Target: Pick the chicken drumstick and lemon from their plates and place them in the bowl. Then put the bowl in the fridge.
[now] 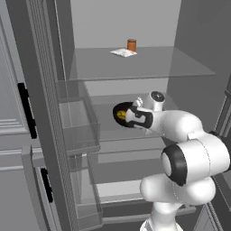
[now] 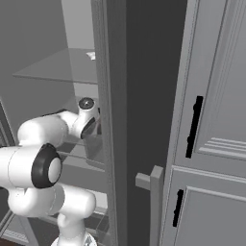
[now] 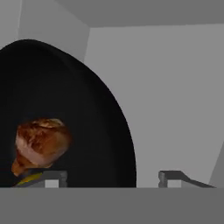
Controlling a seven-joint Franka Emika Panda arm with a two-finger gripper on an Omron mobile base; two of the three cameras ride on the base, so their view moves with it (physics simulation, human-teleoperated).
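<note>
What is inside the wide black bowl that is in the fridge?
The reddish-brown chicken drumstick lies in the glossy black bowl, with a sliver of the yellow lemon below it. A finger tip covers the rest of the lemon.

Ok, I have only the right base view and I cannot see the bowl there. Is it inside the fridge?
Observer: Yes. In the left base view the black bowl is at the middle shelf.
Operator: What is in it?
Observer: The hand view shows the chicken drumstick and a sliver of the lemon.
Operator: And the gripper?
Observer: The gripper is open, its fingers on either side of the bowl's rim.
</note>
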